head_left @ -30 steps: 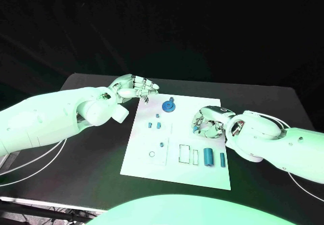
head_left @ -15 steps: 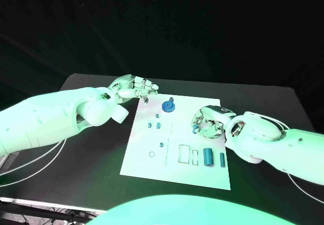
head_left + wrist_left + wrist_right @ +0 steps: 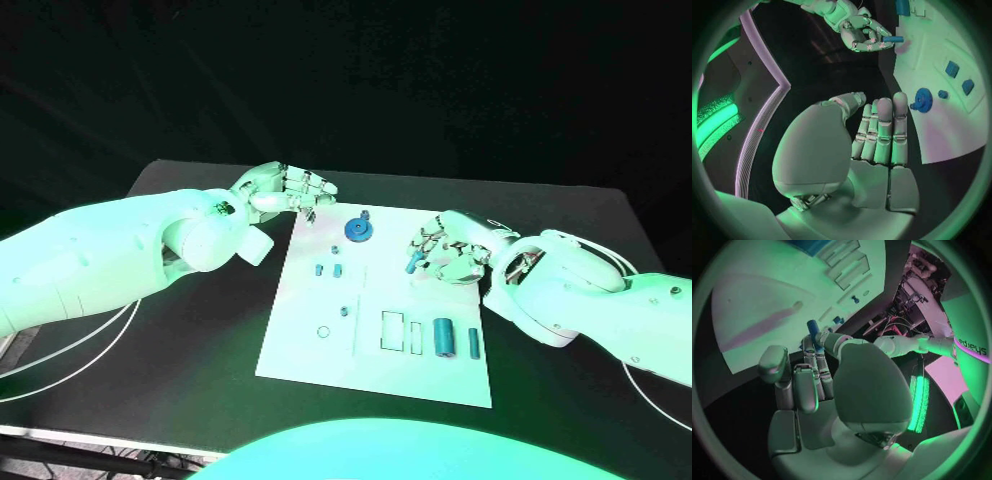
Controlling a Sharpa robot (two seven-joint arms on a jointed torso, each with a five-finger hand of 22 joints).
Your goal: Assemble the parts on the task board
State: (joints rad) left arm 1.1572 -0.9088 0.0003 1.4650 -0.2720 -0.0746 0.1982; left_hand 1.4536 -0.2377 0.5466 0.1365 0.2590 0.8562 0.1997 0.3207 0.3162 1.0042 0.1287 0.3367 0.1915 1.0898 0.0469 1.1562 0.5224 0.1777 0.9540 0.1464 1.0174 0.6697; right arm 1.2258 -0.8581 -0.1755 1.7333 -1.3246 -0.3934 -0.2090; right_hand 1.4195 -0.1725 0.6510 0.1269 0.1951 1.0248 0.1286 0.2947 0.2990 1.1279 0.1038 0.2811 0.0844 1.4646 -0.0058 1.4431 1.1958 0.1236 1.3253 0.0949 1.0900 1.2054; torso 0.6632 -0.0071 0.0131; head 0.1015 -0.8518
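The white task board (image 3: 378, 355) lies mid-table. My right hand (image 3: 453, 250) hovers over the board's right half and pinches a small blue cylinder (image 3: 415, 263) between thumb and fingertips; the right wrist view shows this cylinder (image 3: 812, 329) sticking out past the fingers (image 3: 811, 371). My left hand (image 3: 289, 189) hangs at the board's far left corner, holding nothing, its fingers (image 3: 879, 132) stretched side by side. A blue gear (image 3: 359, 229) stands on the board close to the left hand. Two larger blue cylinders (image 3: 444, 335) lie near the board's front right.
Two small blue pieces (image 3: 329, 269) sit on the board's left half, with a small ring (image 3: 323, 331) nearer the front. Outlined slots (image 3: 394, 329) lie beside the large cylinders. The black table (image 3: 188, 340) surrounds the board.
My right hand has shifted a little toward the far side of the board with the small cylinder still pinched. The left hand has stayed put.
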